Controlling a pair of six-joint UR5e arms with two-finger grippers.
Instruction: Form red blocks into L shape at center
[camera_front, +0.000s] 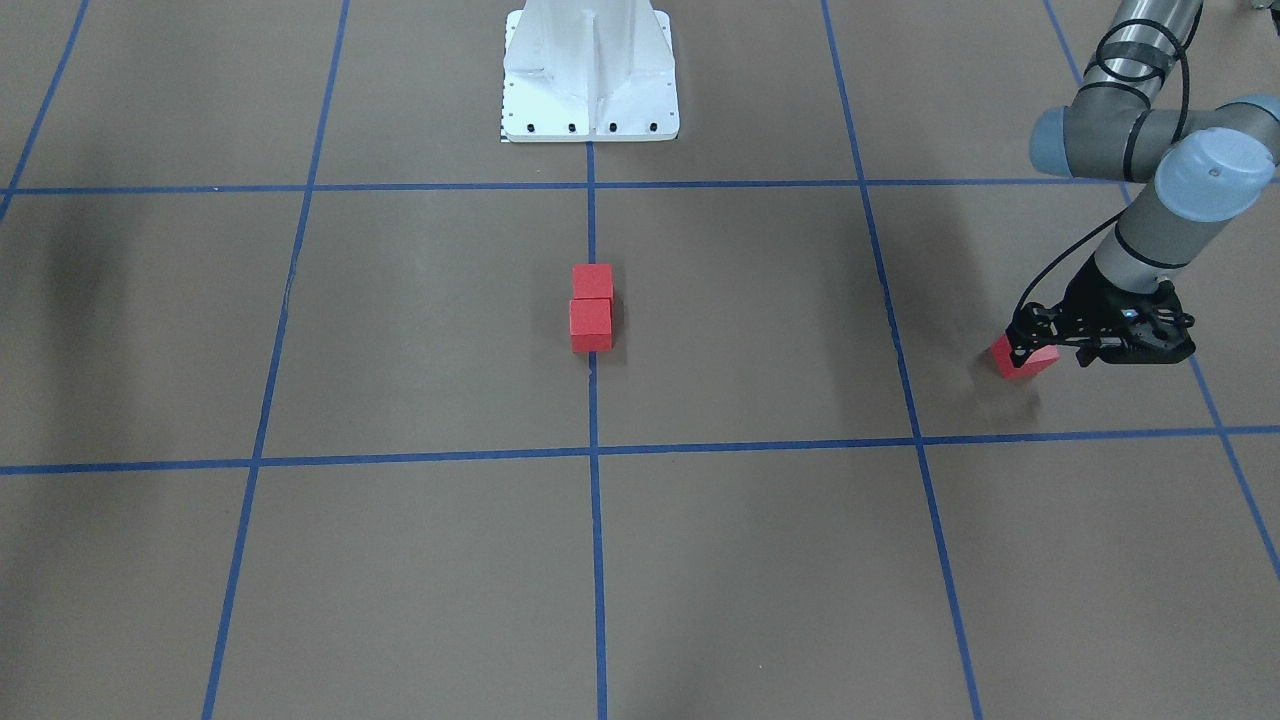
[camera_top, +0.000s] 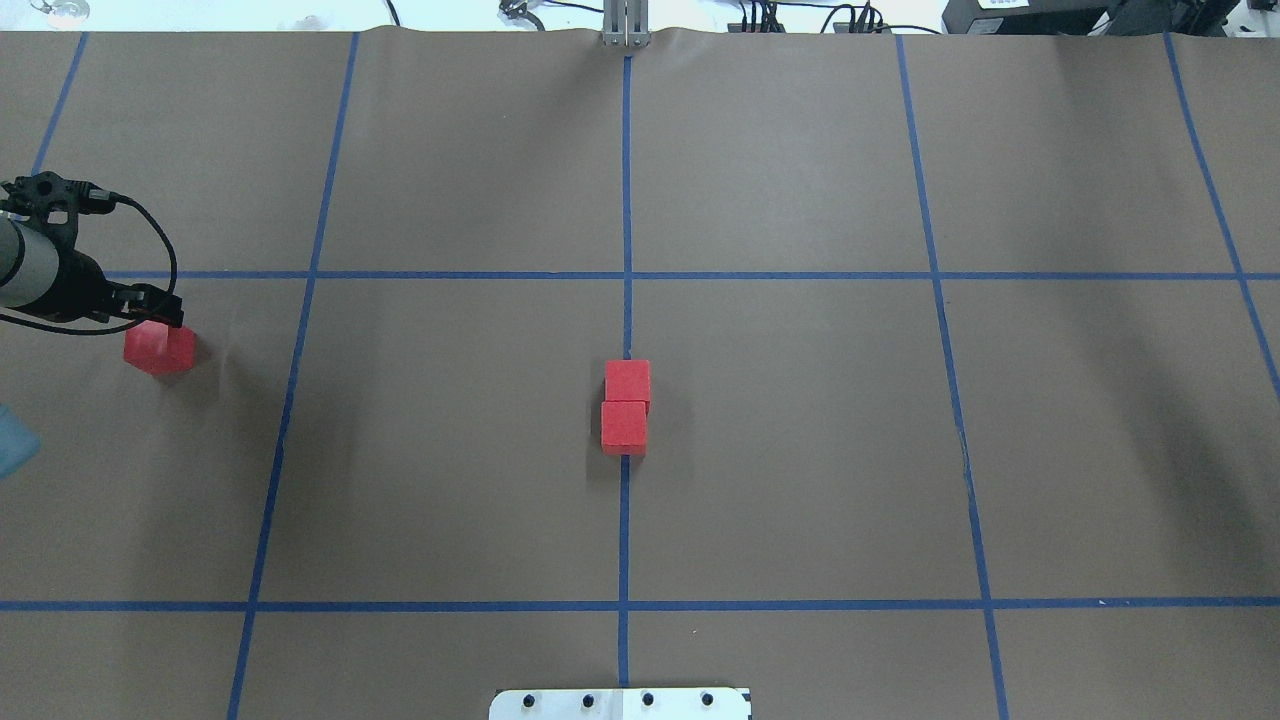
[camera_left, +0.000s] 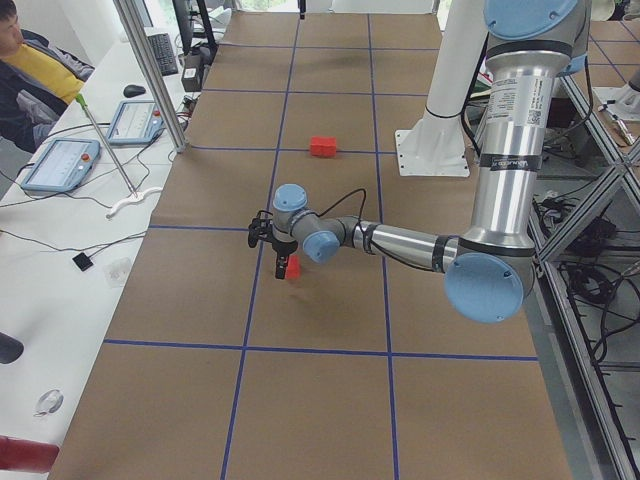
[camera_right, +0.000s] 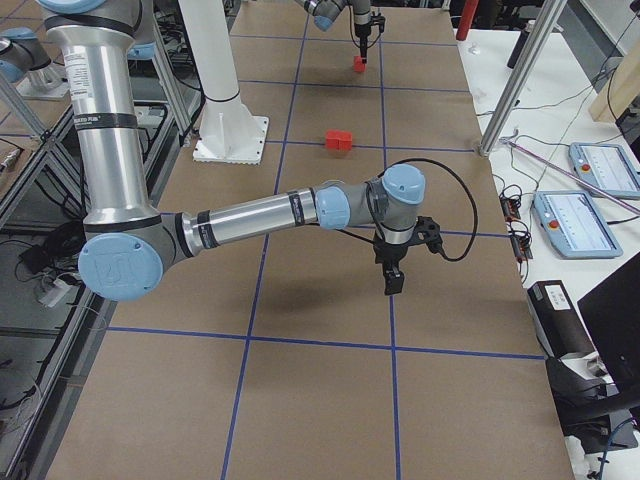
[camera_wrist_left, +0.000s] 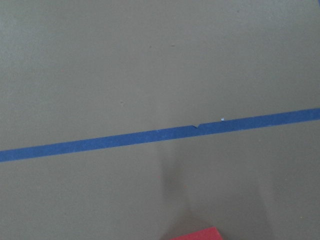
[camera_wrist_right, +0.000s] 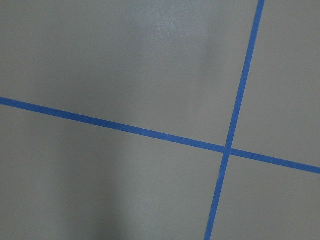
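Two red blocks (camera_front: 592, 282) (camera_front: 590, 325) lie touching in a short row on the middle tape line of the center (camera_top: 624, 520); the overhead view shows them as the far block (camera_top: 627, 381) and the near block (camera_top: 624, 427). A third red block (camera_front: 1022, 358) (camera_top: 158, 348) is far out on my left side, tilted, with my left gripper (camera_front: 1028, 345) (camera_top: 152, 312) open above it. A sliver of that red block (camera_wrist_left: 196, 234) shows in the left wrist view. My right gripper (camera_right: 391, 283) hangs over bare floor and appears only in the exterior right view, so I cannot tell its state.
The white metal base (camera_front: 590, 90) stands at the robot's side of the floor. A person (camera_left: 30, 70) sits at a white bench with tablets (camera_left: 60, 165) beyond the far edge. Metal posts (camera_right: 515, 80) rise along that edge.
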